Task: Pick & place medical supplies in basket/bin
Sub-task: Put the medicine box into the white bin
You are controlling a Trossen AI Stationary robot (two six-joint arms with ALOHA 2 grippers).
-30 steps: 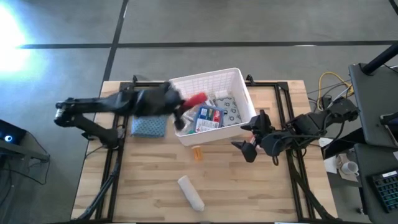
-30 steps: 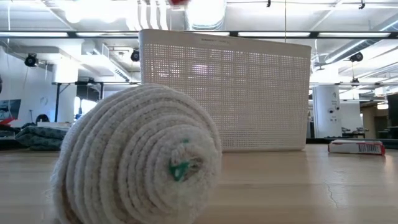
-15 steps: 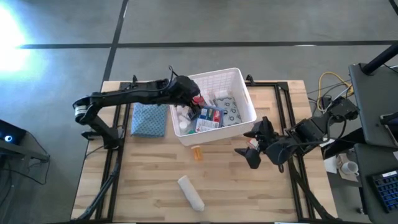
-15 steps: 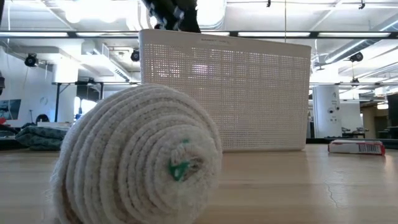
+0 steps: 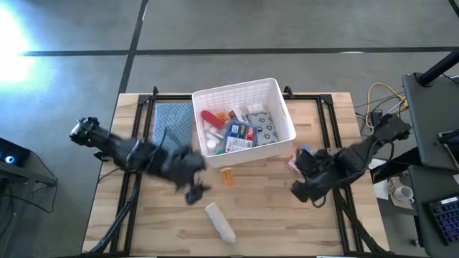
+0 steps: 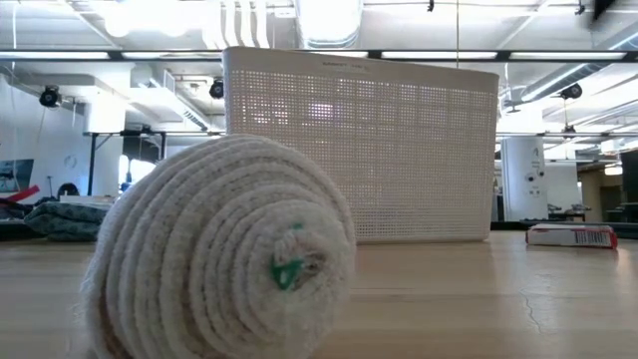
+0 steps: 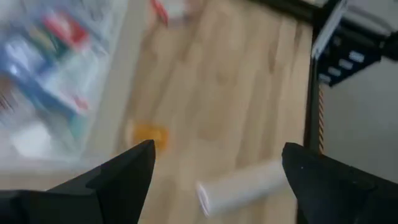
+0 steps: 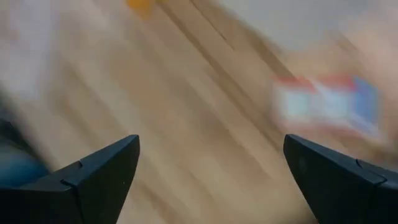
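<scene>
The white lattice basket (image 5: 279, 92) stands at the table's far middle and holds a red piece (image 5: 209, 117), white bottles, a blue pouch and a grey packet. An orange vial (image 5: 227, 174) lies on the table just in front of the basket. A pale roll (image 5: 220, 221) lies nearer the front edge and fills the low view (image 6: 219, 259). A red-white-blue box (image 5: 293, 163) lies right of the basket. My left gripper (image 5: 193, 188) hangs open over the table, left of the vial (image 7: 148, 134). My right gripper (image 5: 301, 175) is open beside the box (image 8: 326, 106).
A blue-grey folded cloth (image 5: 174, 122) lies left of the basket. Black rails run along both table sides. Bare wood lies between the vial, the roll and the right gripper.
My left gripper carried the red piece over the basket and opened; the piece now lies inside. The gripper then swung out toward the table's near edge and stands by the orange vial. My right gripper has drifted a little toward the near edge, staying open.
</scene>
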